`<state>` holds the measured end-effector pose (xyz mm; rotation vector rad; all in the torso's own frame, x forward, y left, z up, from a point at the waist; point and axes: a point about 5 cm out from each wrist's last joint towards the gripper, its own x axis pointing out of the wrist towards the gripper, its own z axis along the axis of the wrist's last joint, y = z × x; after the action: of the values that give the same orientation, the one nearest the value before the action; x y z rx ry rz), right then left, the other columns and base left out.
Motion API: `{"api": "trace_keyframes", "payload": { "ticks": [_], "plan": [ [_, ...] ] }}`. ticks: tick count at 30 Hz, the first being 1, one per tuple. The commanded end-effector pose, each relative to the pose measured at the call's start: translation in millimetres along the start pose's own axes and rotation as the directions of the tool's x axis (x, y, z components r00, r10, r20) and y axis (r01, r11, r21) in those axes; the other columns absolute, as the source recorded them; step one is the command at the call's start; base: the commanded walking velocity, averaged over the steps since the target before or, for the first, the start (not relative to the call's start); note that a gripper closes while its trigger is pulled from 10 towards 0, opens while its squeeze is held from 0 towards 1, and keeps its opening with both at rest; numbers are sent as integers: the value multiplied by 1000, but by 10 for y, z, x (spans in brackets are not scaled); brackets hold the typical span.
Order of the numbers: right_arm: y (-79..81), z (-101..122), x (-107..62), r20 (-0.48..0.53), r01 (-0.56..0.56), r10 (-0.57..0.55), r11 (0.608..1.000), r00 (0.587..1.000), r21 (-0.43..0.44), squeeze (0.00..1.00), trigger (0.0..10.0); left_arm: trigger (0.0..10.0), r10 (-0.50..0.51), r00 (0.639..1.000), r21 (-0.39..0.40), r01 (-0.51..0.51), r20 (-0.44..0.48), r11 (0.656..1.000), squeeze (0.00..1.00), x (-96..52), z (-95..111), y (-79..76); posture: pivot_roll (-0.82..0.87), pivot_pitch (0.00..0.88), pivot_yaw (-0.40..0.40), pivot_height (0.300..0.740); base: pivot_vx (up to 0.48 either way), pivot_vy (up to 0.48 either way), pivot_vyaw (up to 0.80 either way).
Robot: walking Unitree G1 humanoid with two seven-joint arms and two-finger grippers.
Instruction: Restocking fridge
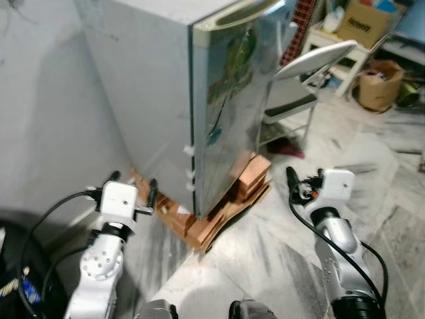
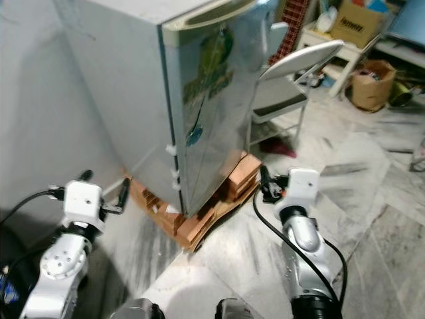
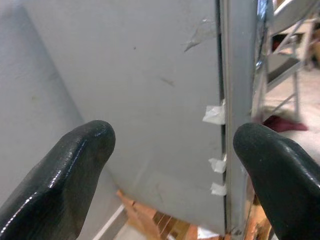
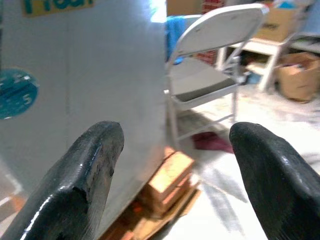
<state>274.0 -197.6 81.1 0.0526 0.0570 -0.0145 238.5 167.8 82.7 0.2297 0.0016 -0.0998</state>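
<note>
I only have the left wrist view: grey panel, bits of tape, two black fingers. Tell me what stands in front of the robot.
Observer: A silver fridge, door shut, seen corner-on; your panel is its grey side wall.
Operator: Say what it sits on.
Observer: Stacked wooden blocks over flattened cardboard on the marble floor.
Operator: Report the right arm.
Observer: The right gripper is raised toward the fridge door, jaws open and holding nothing.
Operator: Name anything beside the fridge.
Observer: A grey folding chair stands just past the door side, with cardboard boxes further back. The left gripper is also open and holds nothing.
</note>
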Motion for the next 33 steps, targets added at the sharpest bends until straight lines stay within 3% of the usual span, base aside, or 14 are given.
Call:
{"api": "trace_keyframes", "payload": {
  "ticks": [1,9,13,22,33],
  "plan": [
    [57,28,15,11,-7,7,1000,1000,6,0,10000,10000,4,1000,7,-4,-1,1000,0,-7,-6,65,97,58,-31,740,0,428,-800],
    [64,31,10,17,-9,9,1000,1000,1,0,10000,10000,-6,1000,3,6,0,1000,0,3,-2,36,96,61,-29,740,33,414,-257],
    [67,27,8,14,-7,7,1000,1000,0,0,10000,10000,-16,1000,6,16,-3,1000,0,3,-8,19,97,63,-28,740,0,0,0],
    [86,19,11,12,-11,11,1000,1000,-1,0,10000,10000,-69,997,4,69,19,998,0,-14,5,-30,99,63,-29,740,0,0,-800],
    [92,26,18,15,-11,11,1000,1000,-5,0,10000,10000,-79,997,-8,79,27,997,0,-17,7,-36,96,64,-28,740,372,0,-789]
  ]
}}
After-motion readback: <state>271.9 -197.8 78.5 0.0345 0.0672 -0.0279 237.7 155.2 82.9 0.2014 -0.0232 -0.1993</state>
